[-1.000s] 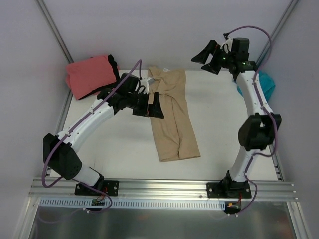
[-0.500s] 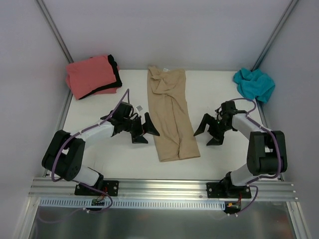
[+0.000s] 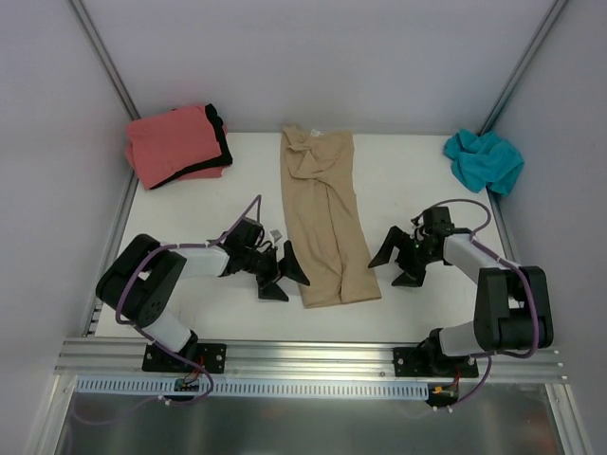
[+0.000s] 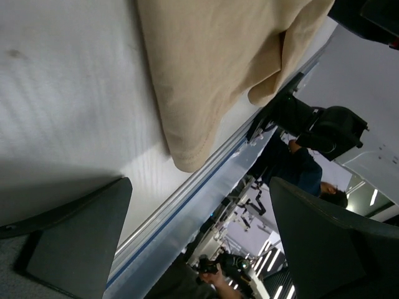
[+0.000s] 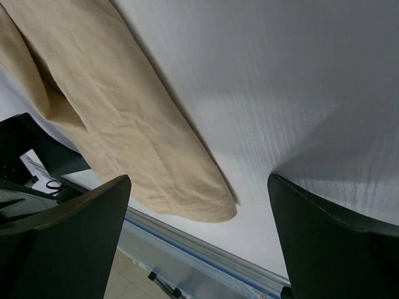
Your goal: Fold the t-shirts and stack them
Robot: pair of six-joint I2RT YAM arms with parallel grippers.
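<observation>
The tan t-shirt lies on the white table as a long narrow strip, folded lengthwise, with its hem end nearest the arms. My left gripper sits low on the table just left of the near hem corner, open and holding nothing. My right gripper is low just right of that same end, also open and holding nothing. The left wrist view shows the tan hem corner ahead of the left gripper. The right wrist view shows the stitched hem between the spread fingers of the right gripper.
A folded coral-pink t-shirt lies on a black t-shirt at the back left corner. A crumpled teal t-shirt sits at the back right. The aluminium rail runs along the table's near edge, close behind the hem.
The right arm swung down from high at the back to the table beside the shirt's near end. The left gripper slid nearer, towards the hem. Both stayed open.
</observation>
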